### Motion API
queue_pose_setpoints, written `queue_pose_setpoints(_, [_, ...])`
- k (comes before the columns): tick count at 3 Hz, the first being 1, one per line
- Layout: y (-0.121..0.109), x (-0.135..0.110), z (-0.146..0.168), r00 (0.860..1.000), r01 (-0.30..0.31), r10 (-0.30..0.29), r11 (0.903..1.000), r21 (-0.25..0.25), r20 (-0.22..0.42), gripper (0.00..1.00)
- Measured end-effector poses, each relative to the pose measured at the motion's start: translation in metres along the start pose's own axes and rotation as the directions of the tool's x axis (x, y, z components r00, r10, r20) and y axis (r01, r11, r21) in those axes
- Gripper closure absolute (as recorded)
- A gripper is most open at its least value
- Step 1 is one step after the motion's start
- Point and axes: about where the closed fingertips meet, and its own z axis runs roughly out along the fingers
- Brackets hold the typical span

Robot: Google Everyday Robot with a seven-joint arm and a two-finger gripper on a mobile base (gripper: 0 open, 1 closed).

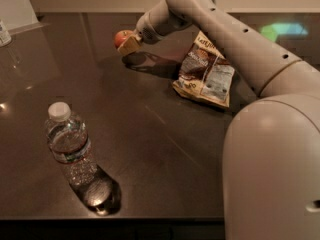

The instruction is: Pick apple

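The small red apple (120, 37) with yellow tinges is held in my gripper (127, 42) at the far side of the dark table (165, 134). The gripper's tan fingers (131, 44) are shut around the apple and hold it lifted clear of the tabletop, with its shadow below it. My white arm reaches in from the right foreground, over the chip bag (205, 71).
A clear water bottle (70, 151) with a white cap stands upright at the front left. The crumpled chip bag lies right of centre under the arm. A white object (4, 33) sits at the far left edge.
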Motion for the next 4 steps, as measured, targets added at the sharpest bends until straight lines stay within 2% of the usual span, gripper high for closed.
queue_pose_setpoints(1, [0.015,-0.010,-0.047,0.999,0.039,-0.039,0.9990,-0.022,0.009,1.00])
queue_pose_setpoints(2, [0.028,-0.020,-0.098,0.997,0.077,-0.076,0.9950,-0.063,0.020,1.00])
queue_pose_setpoints(3, [0.038,-0.031,-0.145,0.993,0.118,-0.114,0.9867,-0.112,0.041,1.00])
queue_pose_setpoints(4, [0.048,-0.046,-0.185,0.985,0.169,-0.160,0.9739,-0.152,0.071,1.00])
